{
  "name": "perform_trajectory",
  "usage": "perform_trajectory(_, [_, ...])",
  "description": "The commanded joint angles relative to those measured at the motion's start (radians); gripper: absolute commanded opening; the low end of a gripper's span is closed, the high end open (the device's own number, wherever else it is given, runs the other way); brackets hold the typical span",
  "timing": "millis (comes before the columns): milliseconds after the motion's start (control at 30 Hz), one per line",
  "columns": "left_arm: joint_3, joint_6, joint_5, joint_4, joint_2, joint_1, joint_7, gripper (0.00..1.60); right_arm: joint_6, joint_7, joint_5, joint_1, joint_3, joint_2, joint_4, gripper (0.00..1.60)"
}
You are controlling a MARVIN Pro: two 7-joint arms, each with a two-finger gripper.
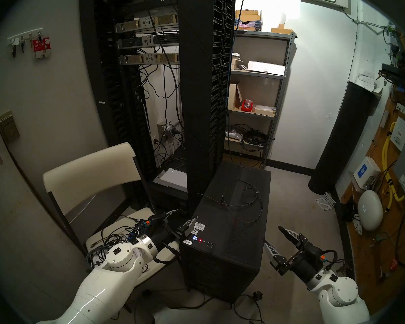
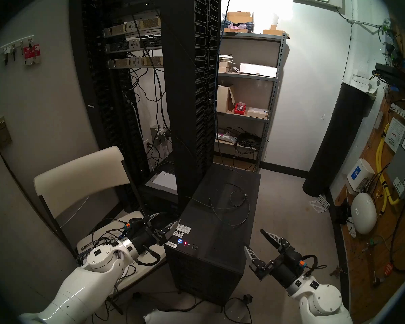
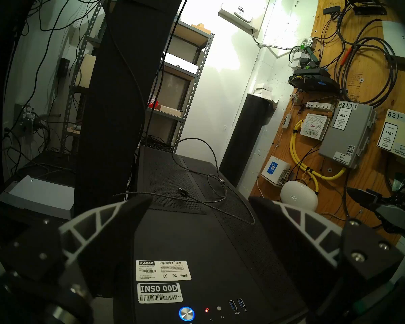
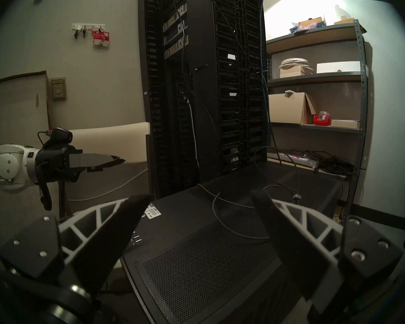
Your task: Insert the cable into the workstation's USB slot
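Observation:
The black workstation [image 1: 239,237] stands on the floor in front of me, its blue-lit button [image 3: 186,313] and red LED at the near top edge. A pair of USB slots [image 3: 237,303] sits just right of them, also seen in the head view [image 1: 210,244]. The thin dark-grey cable [image 3: 220,199] lies looped on the top panel, its plug [image 3: 183,192] free and its clip [image 3: 222,181] further back. My left gripper [image 1: 189,213] is open at the top's front left corner, by the white stickers. My right gripper [image 1: 271,234] is open beside the case's right front edge. Neither holds anything.
A tall black server rack [image 1: 204,82] rises directly behind the workstation's left side. A white chair [image 1: 89,171] with a heap of cords [image 1: 112,241] is under my left arm. A shelf unit [image 1: 257,94], a black cylinder [image 1: 344,138] and a plywood wall board [image 1: 379,223] lie to the right.

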Motion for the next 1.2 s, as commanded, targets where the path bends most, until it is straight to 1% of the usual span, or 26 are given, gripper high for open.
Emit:
perform_trajectory(0, [0.0, -0.002, 0.0, -0.013, 0.0, -0.003, -0.001, 1.6, 0.02, 0.003, 0.006, 0.101, -0.029, 0.029, 0.002, 1.6])
perform_trajectory(33, [0.0, -0.002, 0.0, -0.013, 0.0, -0.003, -0.001, 1.6, 0.029, 0.015, -0.003, 0.137, -0.041, 0.026, 0.03, 1.6])
perform_trajectory(67, [0.0, -0.002, 0.0, -0.013, 0.0, -0.002, -0.001, 1.6, 0.035, -0.003, -0.001, 0.127, -0.052, 0.04, 0.022, 1.6])
perform_trajectory(100, [0.0, -0.002, 0.0, -0.013, 0.0, -0.002, -0.001, 1.6, 0.043, 0.002, -0.013, 0.14, -0.061, 0.048, 0.033, 1.6])
perform_trajectory(133, [0.0, -0.002, 0.0, -0.013, 0.0, -0.002, -0.001, 1.6, 0.044, 0.013, -0.016, 0.162, -0.067, 0.044, 0.053, 1.6])
perform_trajectory(167, [0.0, -0.002, 0.0, -0.013, 0.0, -0.002, -0.001, 1.6, 0.044, 0.013, -0.016, 0.162, -0.067, 0.044, 0.053, 1.6])
perform_trajectory(200, [0.0, -0.002, 0.0, -0.013, 0.0, -0.002, -0.001, 1.6, 0.053, 0.002, -0.015, 0.162, -0.08, 0.057, 0.053, 1.6])
perform_trajectory(300, [0.0, -0.002, 0.0, -0.013, -0.001, -0.003, -0.002, 1.6, 0.069, -0.009, -0.056, 0.21, -0.113, 0.076, 0.085, 1.6])
perform_trajectory(333, [0.0, -0.002, 0.0, -0.013, -0.001, -0.003, -0.002, 1.6, 0.069, -0.009, -0.056, 0.21, -0.113, 0.076, 0.085, 1.6])
perform_trajectory(367, [-0.001, -0.002, 0.0, -0.012, -0.001, -0.003, -0.002, 1.6, 0.082, -0.014, -0.066, 0.23, -0.125, 0.082, 0.094, 1.6])
perform_trajectory(400, [-0.001, -0.002, 0.0, -0.012, -0.001, -0.003, -0.002, 1.6, 0.082, -0.014, -0.066, 0.23, -0.125, 0.082, 0.094, 1.6])
perform_trajectory(433, [-0.001, -0.002, 0.0, -0.012, -0.001, -0.003, -0.002, 1.6, 0.087, -0.019, -0.081, 0.259, -0.137, 0.085, 0.115, 1.6])
perform_trajectory(467, [-0.001, -0.002, 0.0, -0.011, -0.001, -0.003, -0.003, 1.6, 0.093, -0.035, -0.083, 0.244, -0.137, 0.09, 0.099, 1.6])
perform_trajectory(500, [-0.001, -0.002, 0.0, -0.011, -0.001, -0.004, -0.003, 1.6, 0.093, -0.035, -0.095, 0.272, -0.143, 0.088, 0.119, 1.6])
perform_trajectory(567, [-0.001, -0.002, 0.0, -0.011, -0.001, -0.004, -0.003, 1.6, 0.099, -0.04, -0.097, 0.28, -0.147, 0.089, 0.123, 1.6])
perform_trajectory(767, [-0.001, -0.003, 0.0, -0.009, -0.002, -0.004, -0.005, 1.6, 0.128, -0.07, -0.158, 0.34, -0.192, 0.097, 0.163, 1.6])
perform_trajectory(833, [-0.001, -0.003, 0.0, -0.009, -0.002, -0.005, -0.005, 1.6, 0.14, -0.071, -0.181, 0.383, -0.215, 0.095, 0.2, 1.6])
perform_trajectory(867, [-0.001, -0.003, 0.0, -0.009, -0.002, -0.005, -0.005, 1.6, 0.144, -0.075, -0.189, 0.386, -0.219, 0.095, 0.202, 1.6])
perform_trajectory(900, [-0.001, -0.003, 0.0, -0.009, -0.002, -0.005, -0.006, 1.6, 0.149, -0.056, -0.202, 0.457, -0.244, 0.094, 0.264, 1.57])
perform_trajectory(933, [-0.001, -0.003, 0.0, -0.009, -0.002, -0.005, -0.006, 1.6, 0.149, -0.056, -0.202, 0.457, -0.244, 0.094, 0.264, 1.57])
perform_trajectory(967, [-0.001, -0.003, 0.0, -0.009, -0.002, -0.005, -0.006, 1.6, 0.15, -0.076, -0.206, 0.414, -0.233, 0.091, 0.229, 1.56])
perform_trajectory(1033, [-0.001, -0.003, 0.0, -0.008, -0.002, -0.005, -0.006, 1.6, 0.155, -0.076, -0.218, 0.442, -0.243, 0.087, 0.255, 1.56])
perform_trajectory(1067, [-0.001, -0.003, 0.0, -0.008, -0.002, -0.005, -0.006, 1.6, 0.155, -0.082, -0.221, 0.433, -0.24, 0.086, 0.247, 1.52])
perform_trajectory(1100, [-0.001, -0.003, 0.0, -0.008, -0.002, -0.005, -0.006, 1.6, 0.158, -0.078, -0.226, 0.457, -0.248, 0.084, 0.267, 1.52])
perform_trajectory(1167, [-0.001, -0.003, 0.0, -0.008, -0.002, -0.005, -0.007, 1.6, 0.161, -0.079, -0.237, 0.474, -0.255, 0.08, 0.281, 1.51])
